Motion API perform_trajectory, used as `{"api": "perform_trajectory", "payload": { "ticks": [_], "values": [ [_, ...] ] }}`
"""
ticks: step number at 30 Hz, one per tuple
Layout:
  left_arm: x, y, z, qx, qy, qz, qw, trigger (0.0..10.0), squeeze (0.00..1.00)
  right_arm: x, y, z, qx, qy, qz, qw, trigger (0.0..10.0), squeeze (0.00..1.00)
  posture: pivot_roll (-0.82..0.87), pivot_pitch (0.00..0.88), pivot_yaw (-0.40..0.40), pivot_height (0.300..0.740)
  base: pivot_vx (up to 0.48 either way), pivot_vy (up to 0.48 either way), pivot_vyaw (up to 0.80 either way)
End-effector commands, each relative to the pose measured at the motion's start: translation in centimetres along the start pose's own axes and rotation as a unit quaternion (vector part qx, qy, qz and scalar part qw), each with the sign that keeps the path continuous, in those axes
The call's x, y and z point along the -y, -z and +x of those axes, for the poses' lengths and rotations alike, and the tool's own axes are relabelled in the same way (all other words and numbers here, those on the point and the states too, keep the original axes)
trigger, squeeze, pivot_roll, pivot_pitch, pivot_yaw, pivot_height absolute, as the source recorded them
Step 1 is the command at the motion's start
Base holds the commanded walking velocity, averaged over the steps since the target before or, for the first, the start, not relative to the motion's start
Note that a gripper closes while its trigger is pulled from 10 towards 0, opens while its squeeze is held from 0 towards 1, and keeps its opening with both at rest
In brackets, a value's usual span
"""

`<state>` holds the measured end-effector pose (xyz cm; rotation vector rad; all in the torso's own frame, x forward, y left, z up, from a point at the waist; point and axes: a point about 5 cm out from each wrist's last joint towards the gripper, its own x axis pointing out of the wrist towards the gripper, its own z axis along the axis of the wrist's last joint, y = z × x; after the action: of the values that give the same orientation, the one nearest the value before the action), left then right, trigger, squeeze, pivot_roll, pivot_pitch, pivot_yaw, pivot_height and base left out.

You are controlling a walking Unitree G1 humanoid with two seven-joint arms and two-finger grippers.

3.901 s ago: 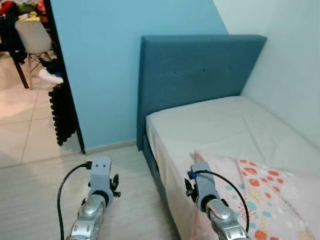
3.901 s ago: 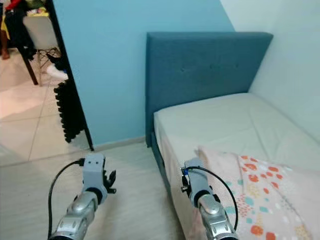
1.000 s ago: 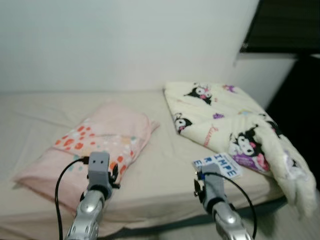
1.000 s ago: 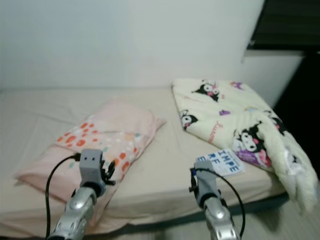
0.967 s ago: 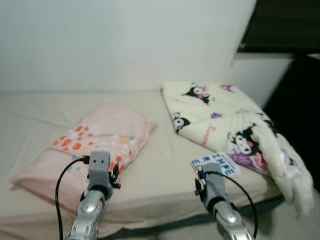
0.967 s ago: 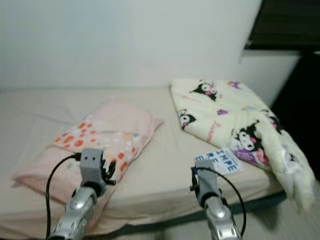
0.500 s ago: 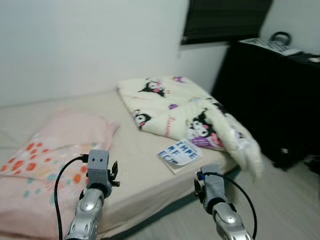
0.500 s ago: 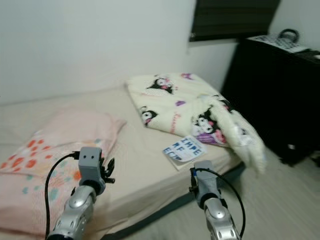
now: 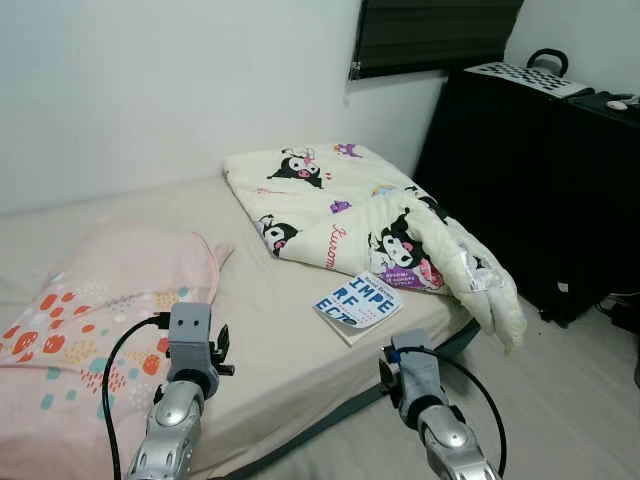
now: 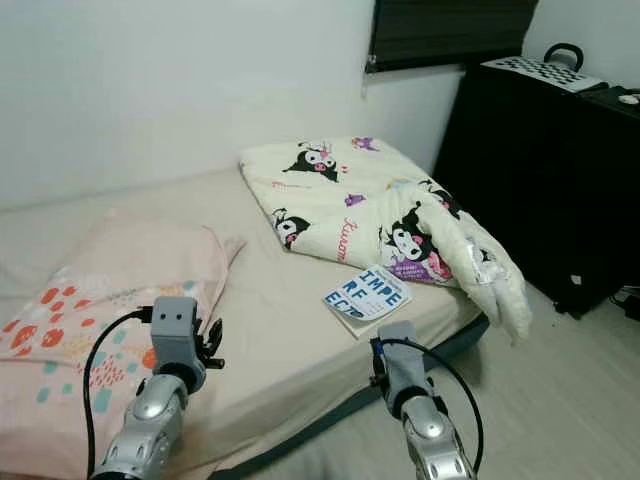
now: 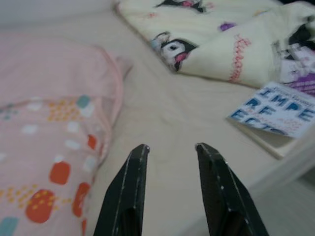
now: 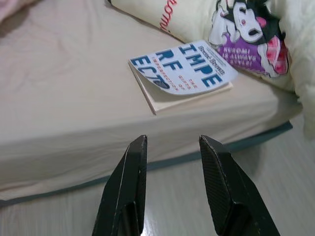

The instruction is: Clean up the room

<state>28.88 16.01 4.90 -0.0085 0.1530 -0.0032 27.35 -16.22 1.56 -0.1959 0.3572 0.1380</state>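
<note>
Both grippers, right [image 12: 170, 147] and left [image 11: 170, 150], hang wide and empty. I see the book [image 9: 357, 300] near the bed [image 9: 290, 340] edge beside the blanket [image 9: 380, 225]; a careless nudge could tip it floorward.

Book [image 9: 358, 301]: white cover, blue lettering, lying flat near bed [image 9: 270, 340] edge, just beside blanket. Blanket [image 9: 370, 225]: cream, cartoon print, rumpled, one end hanging off the bed's foot. Pink blanket [image 9: 95, 300], coloured spots, lying flat, well apart from the book.
</note>
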Motion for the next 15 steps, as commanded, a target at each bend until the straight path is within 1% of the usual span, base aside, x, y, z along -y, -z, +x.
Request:
{"api": "perform_trajectory", "payload": {
  "ticks": [1,15],
  "values": [
    [-0.36,0.30,-0.20,-0.005,-0.007,-0.008,1.000,10.0,0.00,-0.18,-0.18,-0.03,0.008,-0.003,0.001,1.000,10.0,0.00,-0.01,0.000,-0.073,0.738,0.000,0.480,0.00],
    [-0.49,0.36,-0.22,-0.007,-0.010,-0.009,1.000,10.0,0.00,-0.27,-0.19,0.01,0.008,-0.007,-0.003,1.000,10.0,0.00,0.00,0.000,-0.076,0.738,0.000,0.480,0.00]
  ]
}}
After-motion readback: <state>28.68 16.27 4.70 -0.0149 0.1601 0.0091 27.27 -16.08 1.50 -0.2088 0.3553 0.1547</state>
